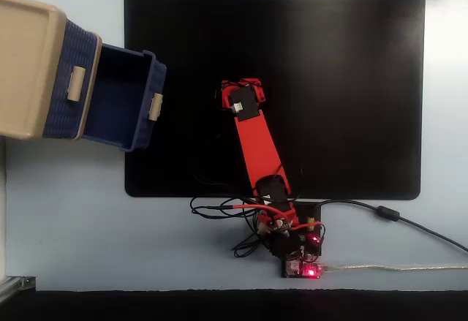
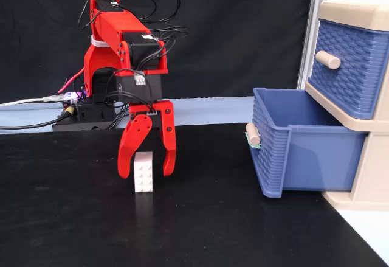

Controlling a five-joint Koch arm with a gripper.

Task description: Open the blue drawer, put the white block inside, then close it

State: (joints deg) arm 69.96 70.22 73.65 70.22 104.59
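The white block (image 2: pixel 143 172) stands upright on the black mat (image 2: pixel 73 230). My red gripper (image 2: pixel 146 171) is open and lowered over it, one finger on each side with small gaps to the block. From above, the red arm (image 1: pixel 252 134) covers the block and the fingers. The blue drawer (image 2: pixel 304 145) is pulled out of the beige cabinet (image 2: pixel 371 176), its inside (image 1: pixel 117 94) bare and its beige handle (image 2: pixel 252 134) facing the mat. It sits right of the gripper in the side view and left of it from above.
A second navy drawer (image 2: pixel 349 66) above the open one is closed, its handle (image 2: pixel 328 59) sticking out. The arm's base with cables (image 1: pixel 289 237) sits at the mat's near edge. A black backdrop (image 2: pixel 231 36) hangs behind.
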